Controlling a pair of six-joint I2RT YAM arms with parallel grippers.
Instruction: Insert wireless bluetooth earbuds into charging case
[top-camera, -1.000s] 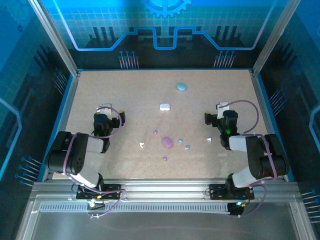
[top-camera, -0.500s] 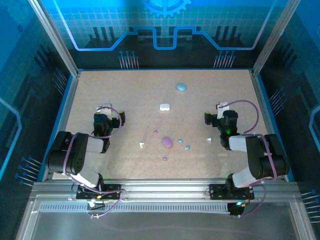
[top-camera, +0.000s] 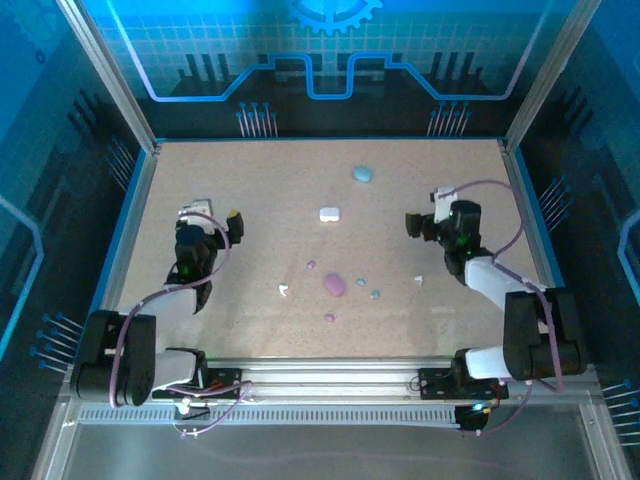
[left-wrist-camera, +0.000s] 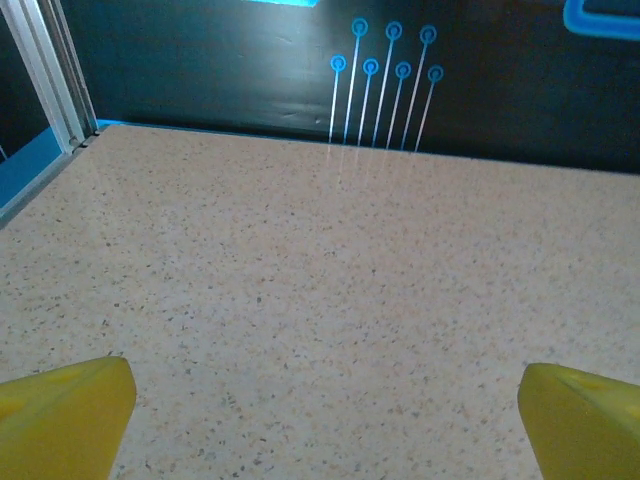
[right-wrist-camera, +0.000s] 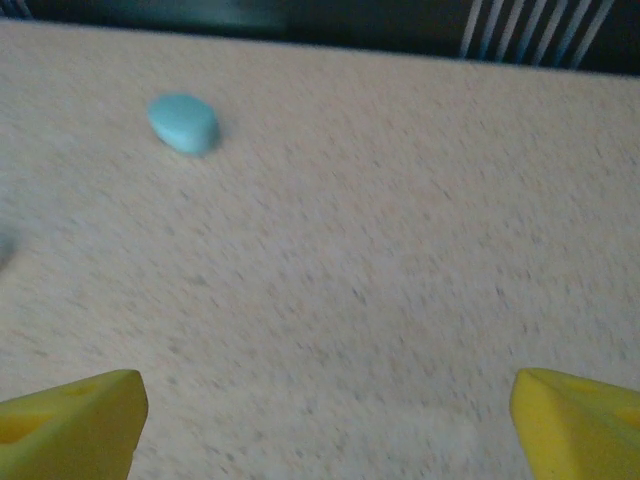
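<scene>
Noted left gripper (left-wrist-camera: 320, 425) spread wide above table (left-wrist-camera: 330, 260), holding nothing. Noted right gripper (right-wrist-camera: 320, 420) likewise spread and empty, with light blue case (right-wrist-camera: 184, 123) ahead to far left. Logged from above, loose mid-table: white earbuds (top-camera: 284, 290), purple earbuds (top-camera: 311, 265), light blue earbuds (top-camera: 375, 295), scattered around purple case (top-camera: 334, 285). Logged white case (top-camera: 329, 213) farther back.

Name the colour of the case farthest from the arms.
Light blue. The case shows best in the right wrist view.
</scene>
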